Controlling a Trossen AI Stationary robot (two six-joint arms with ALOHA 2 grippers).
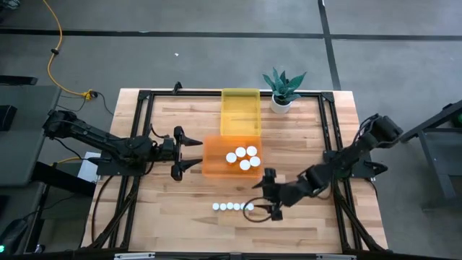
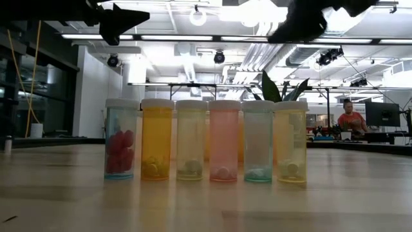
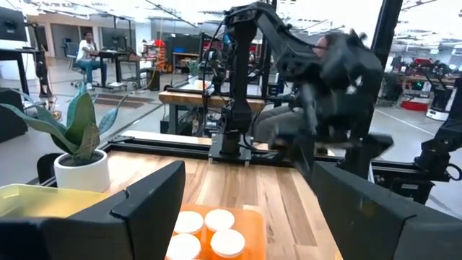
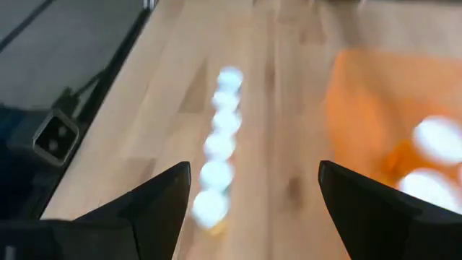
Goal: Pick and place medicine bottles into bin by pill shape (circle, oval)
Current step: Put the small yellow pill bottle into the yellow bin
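Translucent white-capped bottles [image 1: 232, 206] rowed on wood table [image 1: 159, 209]; right gripper [image 1: 268, 193] wide open, empty, beside them.

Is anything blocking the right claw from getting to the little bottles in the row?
Nothing visible does. The right gripper hangs open by the right end of the row of bottles, with only bare table around them.

A light wooden surface [image 1: 180, 195] with a black frame. A green plant in a white pot [image 1: 281, 103] stands near its far edge. A yellow cable [image 1: 52, 50] lies on the grey floor.
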